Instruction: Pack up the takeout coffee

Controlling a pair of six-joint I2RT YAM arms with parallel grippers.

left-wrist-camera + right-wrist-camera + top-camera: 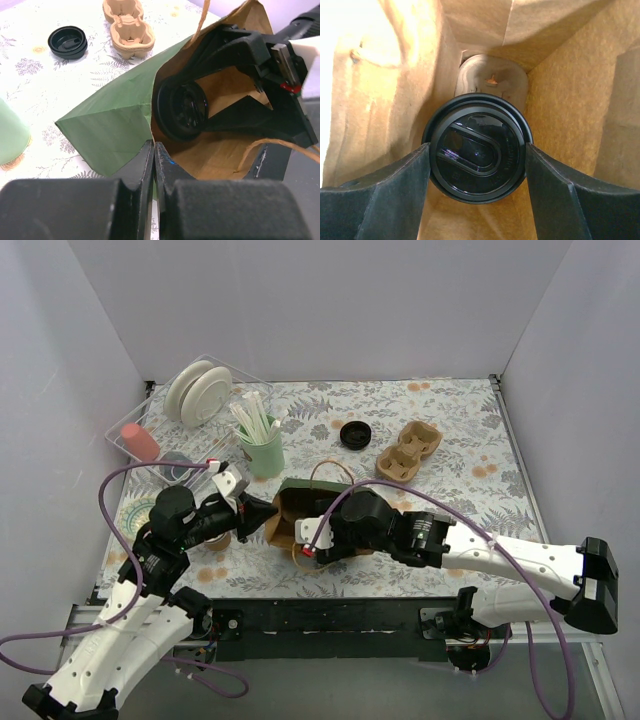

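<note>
You have a paper bag [110, 125], matt green outside, rough fibrous kraft inside. The takeout coffee [477, 147] carries a glossy black plastic lid [470, 165]. The fingers [380, 200] of the right gripper [477, 152] are matt black plastic. Far cup carrier [127, 25]: coarse moulded pulp.

Plain pale-lavender walls [330, 310] enclose three sides of a worktop [470, 440] covered in a leafy floral print, evenly lit, with a black rail [330, 618] along its near edge.

Takeout coffee [477, 152] half-hidden inside bag [110, 125]
</note>
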